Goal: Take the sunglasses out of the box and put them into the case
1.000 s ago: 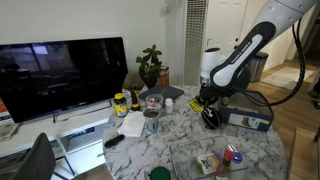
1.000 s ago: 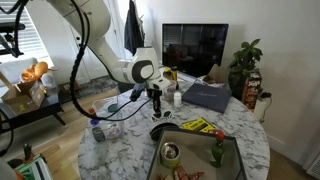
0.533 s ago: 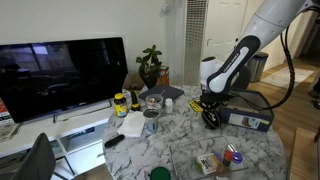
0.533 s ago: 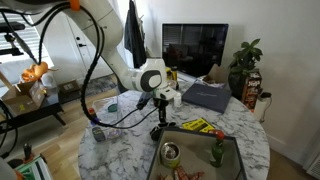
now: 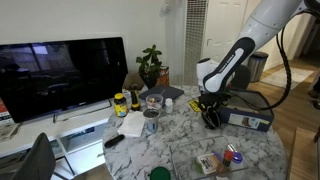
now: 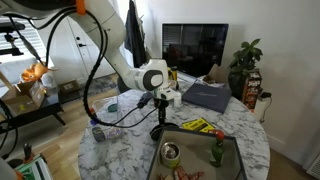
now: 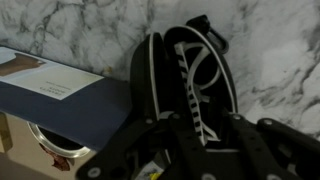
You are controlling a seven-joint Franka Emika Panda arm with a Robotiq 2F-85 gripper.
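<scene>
The black oval case (image 7: 150, 75) lies open on the marble table, beside the grey-blue box (image 7: 70, 105). The sunglasses (image 7: 195, 70), black with striped white arms, sit inside the case. My gripper (image 7: 200, 135) is right above the case, its fingers opening and holding nothing. In both exterior views the gripper (image 5: 208, 108) (image 6: 158, 110) hangs just over the case (image 5: 212, 120) (image 6: 158, 131). The box (image 5: 246, 118) with its white label lies right next to the case; it also shows in an exterior view (image 6: 207, 95).
A television (image 5: 60, 75), a plant (image 5: 150, 65), bottles (image 5: 120, 103) and a glass (image 5: 152, 115) stand behind. A metal tray (image 6: 232, 160) with small items lies near the table's front edge. A round can (image 7: 50, 150) sits inside the box.
The gripper has come down a little toward the case with the sunglasses over the last second; in the last half second it has kept moving.
</scene>
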